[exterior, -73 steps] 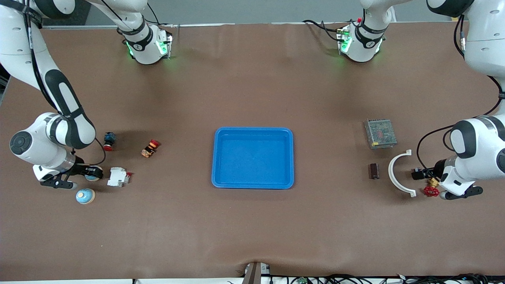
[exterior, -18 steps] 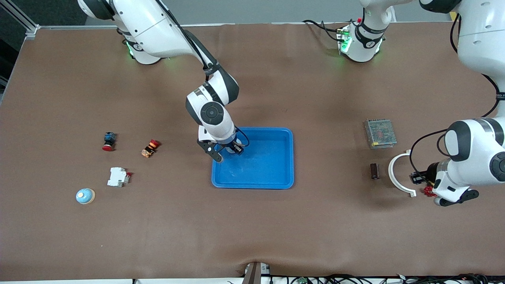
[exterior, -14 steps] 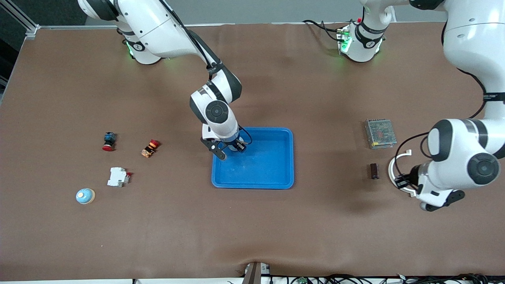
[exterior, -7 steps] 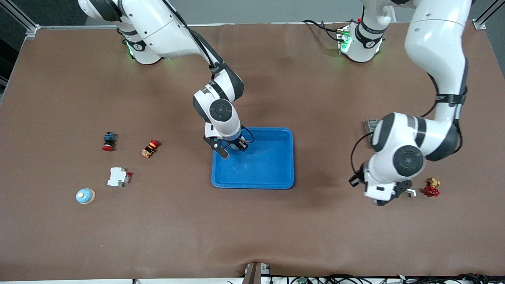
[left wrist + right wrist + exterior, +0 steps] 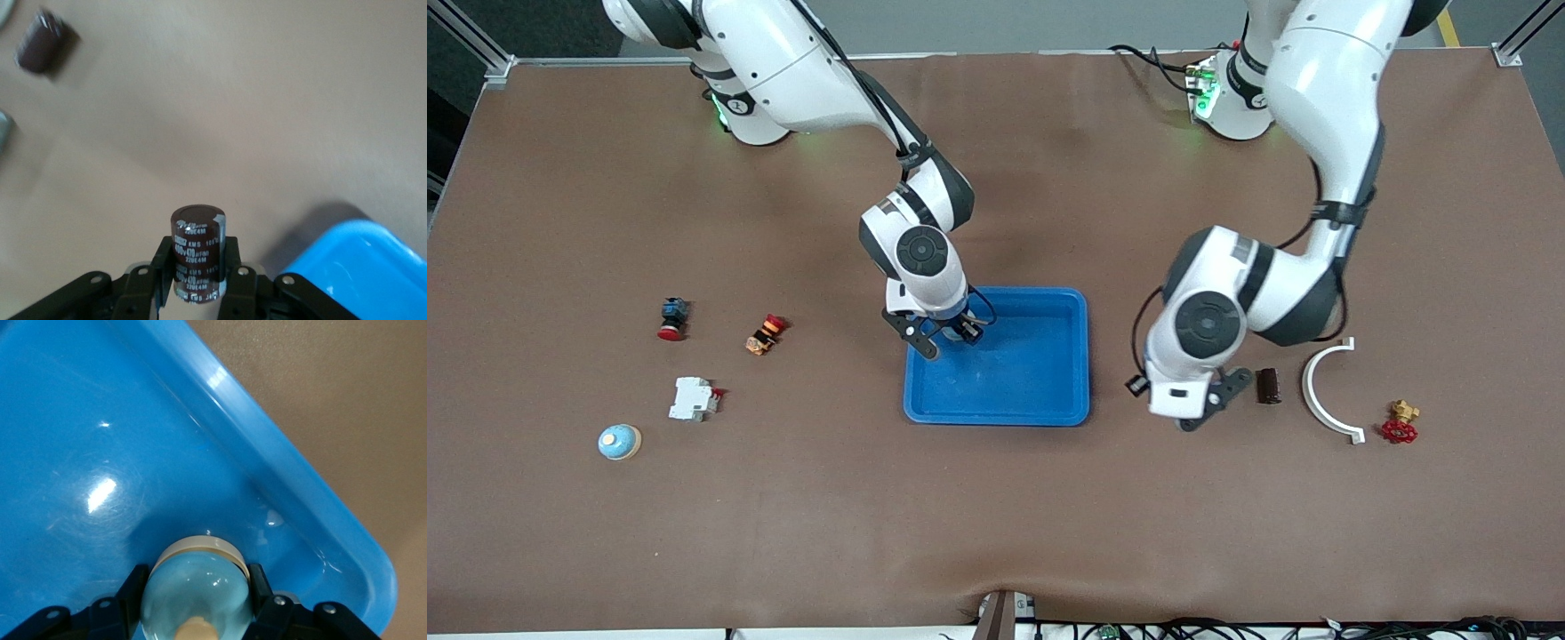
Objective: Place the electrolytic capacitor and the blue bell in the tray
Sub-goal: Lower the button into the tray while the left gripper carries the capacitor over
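Note:
The bright-blue tray (image 5: 1040,391) lies mid-table. My right gripper (image 5: 959,331) hangs low over the tray's corner toward the right arm's end and is shut on a blue bell (image 5: 197,597); the right wrist view shows the gripper (image 5: 197,577) and the tray wall (image 5: 280,480). My left gripper (image 5: 1136,386) is over bare table beside the tray, at its left-arm end. It is shut on an upright dark-brown electrolytic capacitor (image 5: 197,233), gripper (image 5: 197,248). The tray's corner (image 5: 363,267) shows close by. A second capacitor (image 5: 1267,385) (image 5: 40,45) lies on the table.
Another blue bell (image 5: 619,442), a white breaker (image 5: 694,399), an orange-red button (image 5: 766,334) and a blue-red button (image 5: 672,318) lie toward the right arm's end. A white curved piece (image 5: 1325,391) and a red valve (image 5: 1400,425) lie toward the left arm's end.
My left arm has swung from the left arm's end of the table toward the tray, carrying the capacitor. The right gripper has moved from the right arm's end of the table to over the tray corner.

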Robot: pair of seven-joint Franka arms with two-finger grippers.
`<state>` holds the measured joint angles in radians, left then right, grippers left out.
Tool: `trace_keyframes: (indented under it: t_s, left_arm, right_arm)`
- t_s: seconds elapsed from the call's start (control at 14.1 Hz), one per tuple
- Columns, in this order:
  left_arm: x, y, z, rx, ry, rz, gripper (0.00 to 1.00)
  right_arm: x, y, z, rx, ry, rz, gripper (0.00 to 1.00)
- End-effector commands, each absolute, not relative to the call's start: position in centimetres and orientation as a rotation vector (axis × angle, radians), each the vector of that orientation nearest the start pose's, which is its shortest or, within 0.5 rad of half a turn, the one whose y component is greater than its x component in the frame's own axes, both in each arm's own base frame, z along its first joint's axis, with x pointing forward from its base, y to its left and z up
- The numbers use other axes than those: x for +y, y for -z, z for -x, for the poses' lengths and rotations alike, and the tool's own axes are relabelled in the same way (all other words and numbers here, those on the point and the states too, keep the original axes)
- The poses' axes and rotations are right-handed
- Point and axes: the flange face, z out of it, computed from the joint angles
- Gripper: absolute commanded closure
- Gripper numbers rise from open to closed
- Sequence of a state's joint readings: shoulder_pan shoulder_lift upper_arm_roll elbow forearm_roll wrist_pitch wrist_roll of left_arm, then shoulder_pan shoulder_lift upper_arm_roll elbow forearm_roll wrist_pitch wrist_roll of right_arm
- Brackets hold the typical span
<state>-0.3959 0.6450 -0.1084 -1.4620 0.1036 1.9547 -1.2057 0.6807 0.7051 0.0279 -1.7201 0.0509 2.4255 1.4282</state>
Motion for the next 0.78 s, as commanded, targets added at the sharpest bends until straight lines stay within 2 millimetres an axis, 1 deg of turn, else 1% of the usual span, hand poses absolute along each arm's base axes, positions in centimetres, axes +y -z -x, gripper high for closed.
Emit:
trace_keyframes:
  t_s: [0.0,0.14,0.21,0.28,0.35,0.5,0.71]
  left_arm:
    - [-36.0,-28.9,-60.2,-1.021,-0.099,2.815,0.88]
    - [-38.3,-28.1,-58.7,-1.03,-0.105,2.805,0.88]
    - [-39.4,-28.0,-58.0,-1.033,-0.112,2.811,0.88]
    - [-40.3,-27.9,-57.6,-1.046,-0.121,2.821,0.88]
    - [-41.1,-27.8,-57.2,-1.06,-0.127,2.828,0.88]
    - [-42.9,-27.1,-56.0,-1.077,-0.124,2.83,0.88]
    - [-45.2,-25.2,-54.0,-1.088,-0.144,2.818,0.88]
  right_arm:
    - [43.4,-17.2,-51.0,1.18,-0.025,2.9,1.0]
    - [43.3,-17.2,-51.1,1.182,-0.025,2.899,1.0]
    - [42.8,-17.2,-51.6,1.199,-0.027,2.89,0.46]
    - [42.9,-17.2,-51.4,1.202,-0.027,2.889,0.0]
    - [42.7,-17.2,-51.7,1.212,-0.023,2.884,0.0]
    - [42.8,-17.5,-51.7,1.209,-0.021,2.882,0.0]
    - [42.9,-18.1,-52.0,1.201,-0.018,2.883,0.0]
